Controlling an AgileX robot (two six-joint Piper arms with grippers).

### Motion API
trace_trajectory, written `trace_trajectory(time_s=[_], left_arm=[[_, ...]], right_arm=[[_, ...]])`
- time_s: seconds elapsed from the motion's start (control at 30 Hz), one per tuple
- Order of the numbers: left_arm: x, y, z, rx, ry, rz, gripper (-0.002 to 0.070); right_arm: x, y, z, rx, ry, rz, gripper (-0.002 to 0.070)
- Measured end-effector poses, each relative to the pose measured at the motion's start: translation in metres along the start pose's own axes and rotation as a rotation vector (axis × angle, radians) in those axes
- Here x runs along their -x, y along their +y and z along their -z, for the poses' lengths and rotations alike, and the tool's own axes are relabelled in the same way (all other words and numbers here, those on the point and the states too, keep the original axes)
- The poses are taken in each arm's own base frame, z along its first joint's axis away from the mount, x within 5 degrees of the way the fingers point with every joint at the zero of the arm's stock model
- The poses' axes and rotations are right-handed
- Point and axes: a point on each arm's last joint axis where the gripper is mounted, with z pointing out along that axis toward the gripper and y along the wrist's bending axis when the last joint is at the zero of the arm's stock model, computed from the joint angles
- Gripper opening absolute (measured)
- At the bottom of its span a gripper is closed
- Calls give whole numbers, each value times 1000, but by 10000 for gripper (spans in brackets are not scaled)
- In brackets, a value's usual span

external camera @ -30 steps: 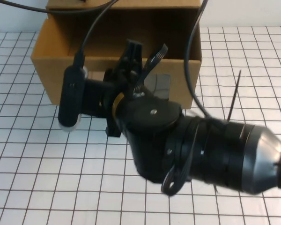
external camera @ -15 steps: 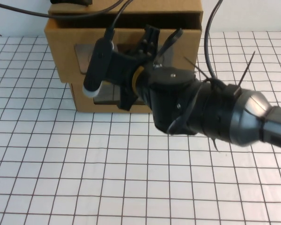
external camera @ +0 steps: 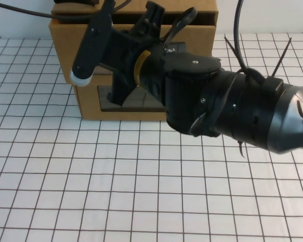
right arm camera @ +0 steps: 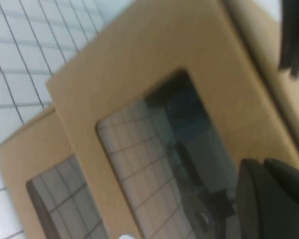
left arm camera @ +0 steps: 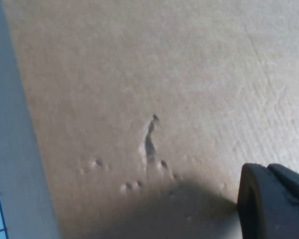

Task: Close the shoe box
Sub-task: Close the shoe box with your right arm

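The shoe box [external camera: 60, 50] is the upper of two stacked brown cardboard boxes at the back of the table. Its drawer front stands slightly proud of its shell, with a dark gap above it. My right gripper [external camera: 155, 12] is shut and just in front of the drawer front near its top. The right wrist view shows its fingertips [right arm camera: 269, 199] in front of the clear window of the shoe box [right arm camera: 154, 45]. My left gripper [external camera: 76, 2] rests on the box top, shut. In the left wrist view it [left arm camera: 271, 199] lies on bare cardboard [left arm camera: 139, 74].
The lower cardboard box [external camera: 91, 103] sits under the shoe box, its window facing me; it also shows in the right wrist view [right arm camera: 20, 159]. My right arm [external camera: 242, 111] fills the middle of the high view. The white gridded table [external camera: 91, 181] lies in front.
The drawer has slid back from far out to nearly flush with its shell. My right gripper and arm have moved away from me with it.
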Motion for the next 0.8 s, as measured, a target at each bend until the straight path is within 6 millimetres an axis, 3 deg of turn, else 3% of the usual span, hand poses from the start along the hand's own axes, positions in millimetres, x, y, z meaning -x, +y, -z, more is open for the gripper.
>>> trace_trajectory(time_s=[0.4,0.8], left_arm=[[0,0,0,-4,-1,3,-5],[0,0,0,-10,0,5,-5]], right_arm=[[-7,-17,-6,-47,-43,-12,-14],[-31,-24,-36,-48,-56,-86,-14]])
